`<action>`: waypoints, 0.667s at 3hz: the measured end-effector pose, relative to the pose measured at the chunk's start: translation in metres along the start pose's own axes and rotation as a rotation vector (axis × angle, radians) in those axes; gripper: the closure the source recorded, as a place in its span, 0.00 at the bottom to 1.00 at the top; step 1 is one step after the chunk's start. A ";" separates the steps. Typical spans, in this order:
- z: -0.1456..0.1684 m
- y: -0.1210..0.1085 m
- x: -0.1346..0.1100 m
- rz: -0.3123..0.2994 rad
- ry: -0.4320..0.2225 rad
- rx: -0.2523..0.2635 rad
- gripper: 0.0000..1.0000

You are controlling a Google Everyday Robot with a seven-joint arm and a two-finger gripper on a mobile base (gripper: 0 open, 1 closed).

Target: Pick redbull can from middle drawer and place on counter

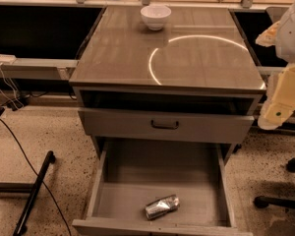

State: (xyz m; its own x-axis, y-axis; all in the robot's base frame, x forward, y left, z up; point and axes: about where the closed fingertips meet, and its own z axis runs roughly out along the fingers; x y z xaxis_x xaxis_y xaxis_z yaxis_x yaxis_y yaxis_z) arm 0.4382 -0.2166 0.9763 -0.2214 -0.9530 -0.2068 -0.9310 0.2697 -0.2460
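Observation:
The redbull can (162, 206), slim, silvery and mottled, lies on its side near the front of the middle drawer (137, 173), which is pulled far out. The counter (201, 65) is the glossy grey-brown top with a bright ring reflection. My gripper (274, 116) is at the right edge of the view, at the end of the cream and white arm. It hangs beside the cabinet's right corner above the height of the counter, well above and to the right of the can, and touches nothing.
A white bowl (155, 16) stands at the back of the counter. An upper drawer front with a dark handle (164, 124) juts slightly over the open drawer. A chair base (280, 198) is on the floor at right. A black stand leg (34, 193) and cables lie at left.

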 end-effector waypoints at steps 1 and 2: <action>0.000 0.000 0.000 0.000 0.000 0.000 0.00; 0.027 0.005 0.001 -0.021 -0.017 0.003 0.00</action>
State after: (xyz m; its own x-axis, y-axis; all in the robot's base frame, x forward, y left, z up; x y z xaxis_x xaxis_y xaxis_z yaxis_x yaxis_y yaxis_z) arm 0.4410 -0.2125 0.9489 -0.1964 -0.9561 -0.2176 -0.9346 0.2497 -0.2534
